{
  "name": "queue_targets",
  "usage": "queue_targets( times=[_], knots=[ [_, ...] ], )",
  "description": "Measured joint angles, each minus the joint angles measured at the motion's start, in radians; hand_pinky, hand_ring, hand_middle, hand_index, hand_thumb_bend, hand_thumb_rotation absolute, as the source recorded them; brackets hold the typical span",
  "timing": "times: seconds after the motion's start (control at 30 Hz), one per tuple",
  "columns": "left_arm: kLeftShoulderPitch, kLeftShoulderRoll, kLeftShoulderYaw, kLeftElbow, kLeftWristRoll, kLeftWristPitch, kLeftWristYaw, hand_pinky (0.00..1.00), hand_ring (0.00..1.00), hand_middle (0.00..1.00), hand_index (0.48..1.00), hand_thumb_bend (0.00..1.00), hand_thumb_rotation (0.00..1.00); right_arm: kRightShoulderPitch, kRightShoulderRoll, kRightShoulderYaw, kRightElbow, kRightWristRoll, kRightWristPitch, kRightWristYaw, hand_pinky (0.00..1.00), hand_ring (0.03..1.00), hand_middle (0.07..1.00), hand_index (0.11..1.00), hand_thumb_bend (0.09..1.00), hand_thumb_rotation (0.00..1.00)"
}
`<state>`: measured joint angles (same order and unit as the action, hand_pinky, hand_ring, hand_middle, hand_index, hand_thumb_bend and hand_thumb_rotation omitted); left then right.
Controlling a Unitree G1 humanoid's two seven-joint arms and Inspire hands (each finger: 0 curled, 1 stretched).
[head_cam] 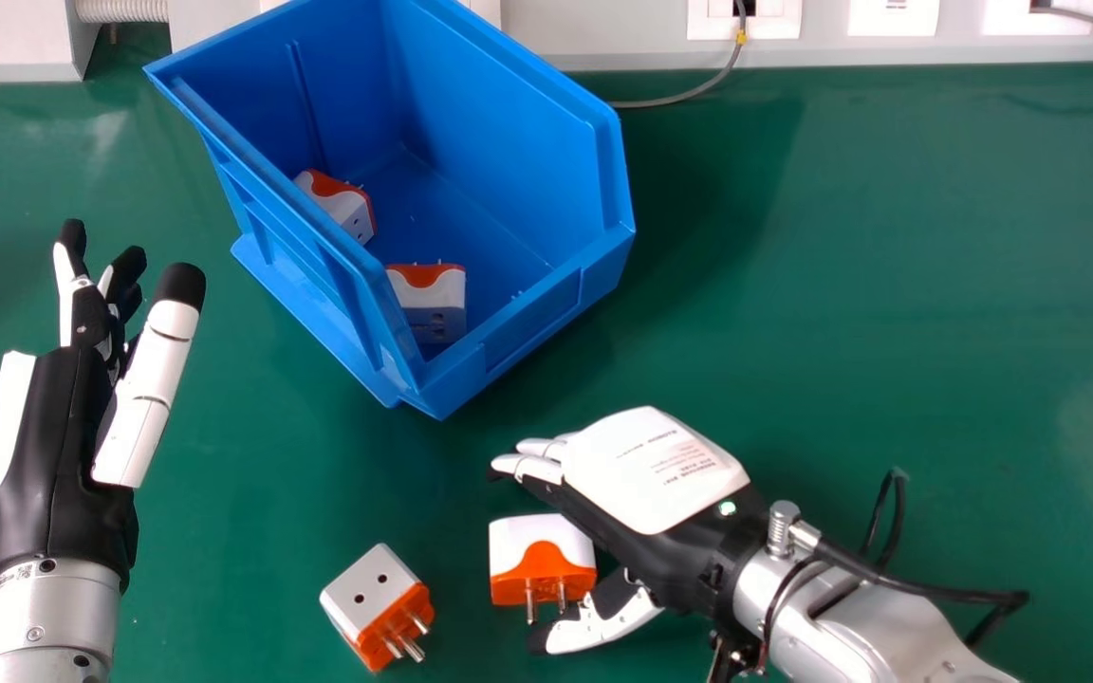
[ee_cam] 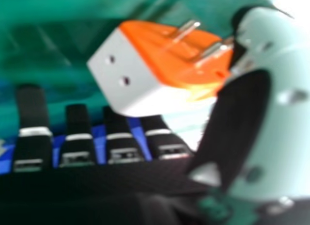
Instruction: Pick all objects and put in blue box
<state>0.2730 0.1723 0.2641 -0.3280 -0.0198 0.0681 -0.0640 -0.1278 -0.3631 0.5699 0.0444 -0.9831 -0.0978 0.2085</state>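
Observation:
My right hand is at the lower centre right in the head view, open around an orange and white plug adapter on the table, thumb on its near side. In the right hand view the adapter lies between the hand's straight fingers and its thumb. Another adapter lies to the left. The blue box holds two adapters, one near its front corner and one by its left wall. My left hand is open at the left, holding nothing.
The green table stretches to a pale wall panel with sockets along the back. A grey cable drops from a socket behind the box. Black cables loop from my right wrist.

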Motion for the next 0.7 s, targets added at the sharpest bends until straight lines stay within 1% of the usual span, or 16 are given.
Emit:
queue_targets(
  times=[0.1, 0.27, 0.5, 0.7],
  knots=[
    [0.000, 0.000, 0.000, -0.007, 0.000, 0.006, 0.000, 0.93, 0.98, 0.97, 0.968, 0.71, 0.85, -0.011, 0.002, 0.008, 0.012, -0.003, 0.001, -0.007, 0.77, 0.868, 0.893, 0.866, 0.427, 0.40],
    [-0.001, 0.000, 0.000, -0.008, 0.000, 0.008, 0.000, 0.93, 0.98, 0.97, 0.968, 0.71, 0.85, -0.030, 0.007, 0.024, 0.033, -0.010, 0.007, -0.024, 0.77, 0.874, 0.889, 0.857, 0.421, 0.38],
    [-0.005, 0.001, 0.000, -0.008, 0.000, 0.010, 0.000, 0.92, 0.98, 0.97, 0.967, 0.71, 0.85, -0.060, 0.019, 0.049, 0.061, -0.041, 0.028, -0.029, 0.78, 0.870, 0.884, 0.852, 0.448, 0.29],
    [-0.006, 0.002, 0.001, -0.008, 0.000, 0.021, 0.001, 0.92, 0.98, 0.96, 0.965, 0.71, 0.85, -0.071, 0.021, 0.066, 0.058, -0.047, 0.048, -0.015, 0.78, 0.863, 0.881, 0.846, 0.450, 0.25]
  ],
)
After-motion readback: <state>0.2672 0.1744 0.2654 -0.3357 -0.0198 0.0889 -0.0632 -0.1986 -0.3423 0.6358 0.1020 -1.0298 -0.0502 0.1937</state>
